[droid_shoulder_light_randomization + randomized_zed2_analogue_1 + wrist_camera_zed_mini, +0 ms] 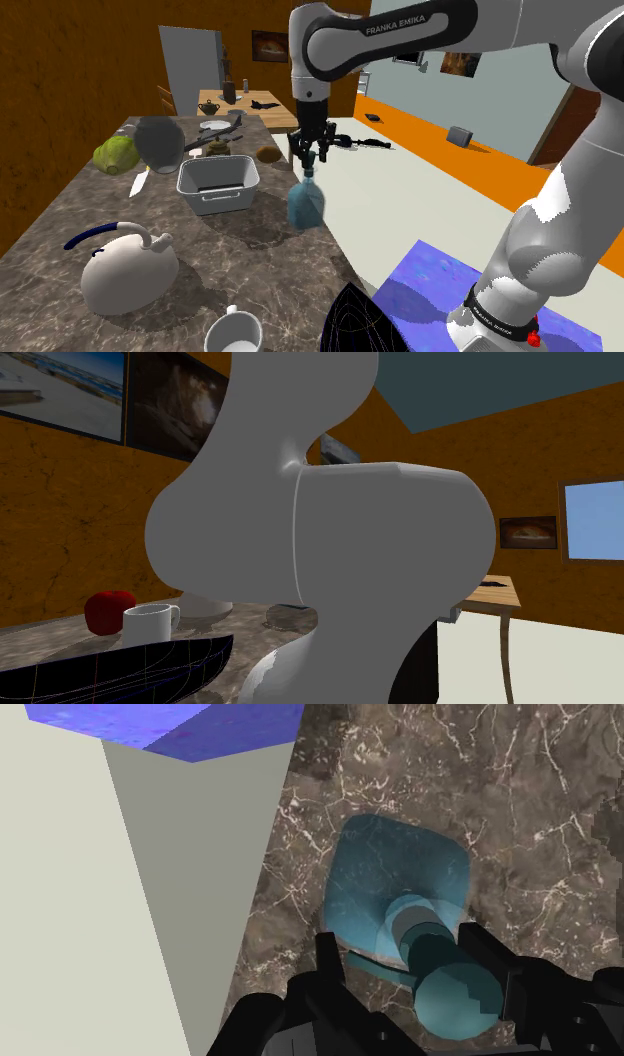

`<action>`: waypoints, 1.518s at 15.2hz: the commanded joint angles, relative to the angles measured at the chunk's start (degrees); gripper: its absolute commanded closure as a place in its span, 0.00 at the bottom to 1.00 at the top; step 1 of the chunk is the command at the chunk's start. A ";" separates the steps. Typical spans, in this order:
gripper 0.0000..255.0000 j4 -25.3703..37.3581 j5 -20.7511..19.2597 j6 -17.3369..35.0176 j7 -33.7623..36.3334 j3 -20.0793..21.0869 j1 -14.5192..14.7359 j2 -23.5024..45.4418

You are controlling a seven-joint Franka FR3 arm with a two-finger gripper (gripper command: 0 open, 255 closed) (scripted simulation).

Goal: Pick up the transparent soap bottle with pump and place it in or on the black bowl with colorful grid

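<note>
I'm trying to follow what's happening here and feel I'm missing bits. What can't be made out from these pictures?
The bowl: cut off by the shoulder view's bottom edge, so only part of it shows.
The table: in the second exterior view, the arm hides most of it.
The dark things at the table's far end, shoulder view: too small to name.

We are seeing a translucent teal soap bottle (pixel 306 203), a brown white-veined worktop (pixel 90 215), a black bowl (pixel 356 322) carrying colourful grid lines, a mottled blue-violet stand (pixel 430 285) and an all-black tool (pixel 309 157).
</note>
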 commanded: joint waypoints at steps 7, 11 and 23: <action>1.00 5.94 0.07 -6.16 -0.25 -0.04 -0.03 -0.23; 1.00 9.29 0.01 -9.28 -0.32 -0.04 -0.04 0.01; 1.00 2.01 5.02 -14.65 5.94 3.53 3.71 -13.06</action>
